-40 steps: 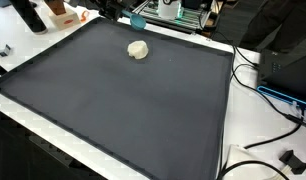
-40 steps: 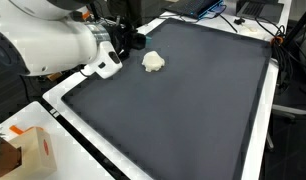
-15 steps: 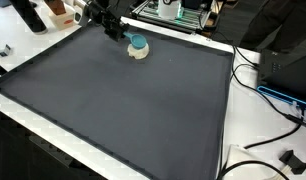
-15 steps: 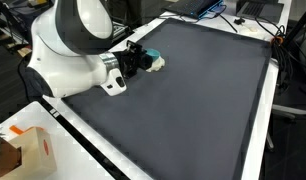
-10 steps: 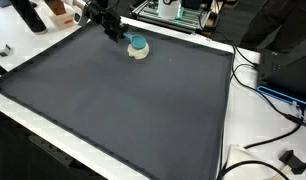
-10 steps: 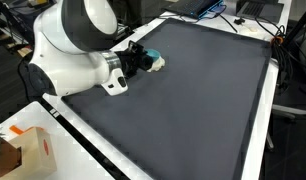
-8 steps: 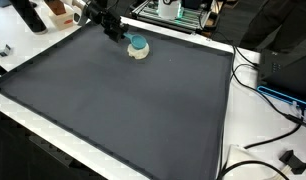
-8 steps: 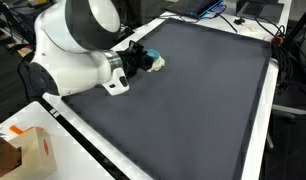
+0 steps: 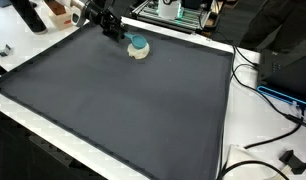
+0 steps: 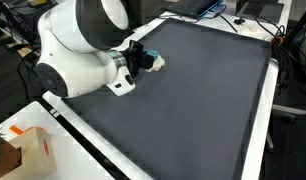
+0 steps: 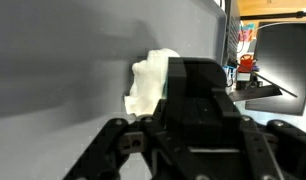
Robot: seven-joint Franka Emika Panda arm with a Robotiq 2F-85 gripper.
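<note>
Cream-white lumpy soft object (image 9: 142,54) sits on the dark grey mat (image 9: 143,115) close to the mat's far edge in an exterior view, and in both exterior views it lies near one corner of the mat. I have the black gripper (image 9: 123,32) just beside it: a teal scoop held in the gripper covers the top of the lump, and only the lump's pale lower rim shows beneath. From the opposite side (image 10: 147,60) the gripper is beside the lump's near flank, with the pale material (image 10: 158,62) poking out past the tool.

In the wrist view the lump (image 11: 148,80) stands just ahead of the black tool body, which fills the lower half of the picture and hides the fingertips. So I cannot tell how far apart the fingers are; I can only say the scoop and lump are touching or very nearly so.

The white rounded arm (image 10: 83,45) bulks over the mat's edge. A brown cardboard box (image 10: 23,150) stands on the white table (image 10: 68,125) well apart from the lump, and black cables (image 9: 268,95) trail beside the mat
</note>
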